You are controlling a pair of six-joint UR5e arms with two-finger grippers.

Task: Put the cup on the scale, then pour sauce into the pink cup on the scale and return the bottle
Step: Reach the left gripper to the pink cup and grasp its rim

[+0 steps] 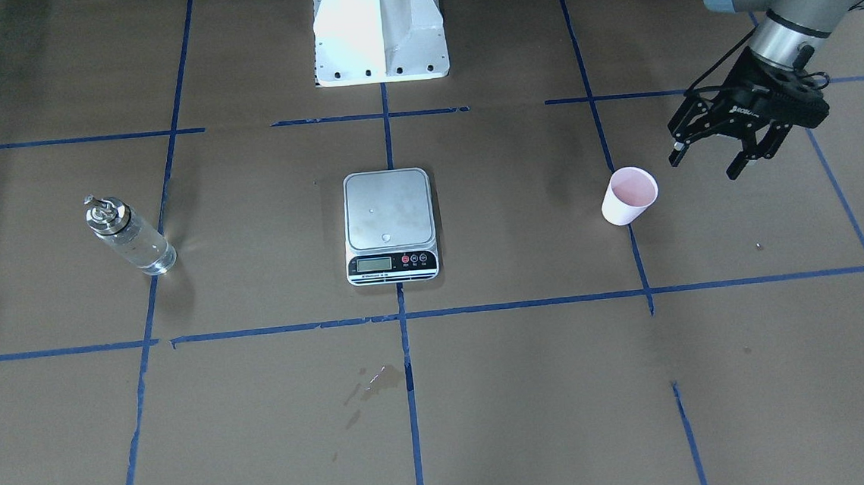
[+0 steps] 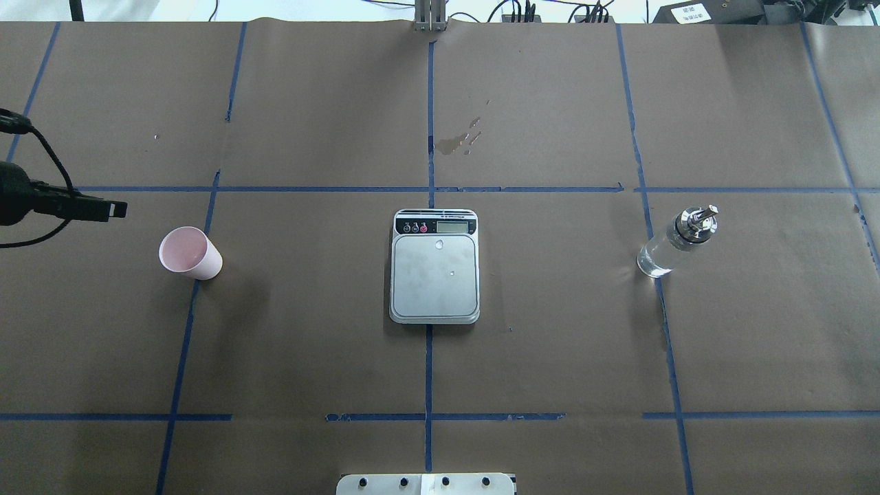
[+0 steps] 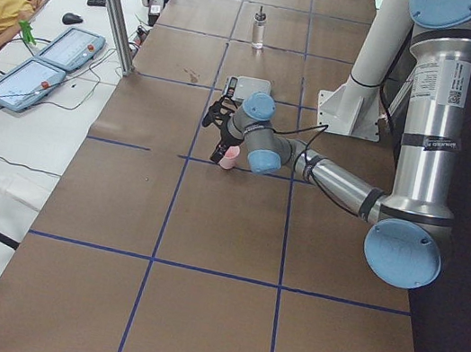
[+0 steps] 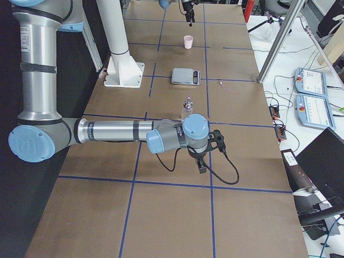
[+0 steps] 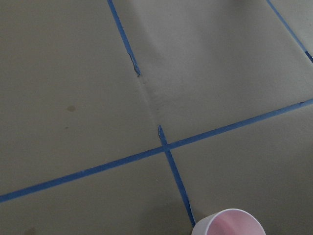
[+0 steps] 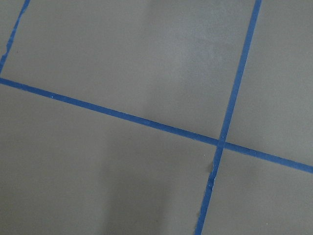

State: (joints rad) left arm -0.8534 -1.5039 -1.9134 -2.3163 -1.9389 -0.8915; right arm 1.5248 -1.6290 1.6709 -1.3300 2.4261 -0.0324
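The cup (image 1: 630,194) stands upright on the worktop (image 1: 533,387), well apart from the scale (image 1: 389,222), so the first step is not yet done. My left end effector (image 1: 706,166) hangs just beside the cup with its fingers spread wide, I think to fit around it. The scale sits in the middle, where both my arms can reach. The bottle (image 1: 130,237) stands on the far side, with clear sauce inside. My right end effector (image 4: 201,164) hovers near the bottle; it is open.

Left end effector (image 1: 705,166), jaws spread wide
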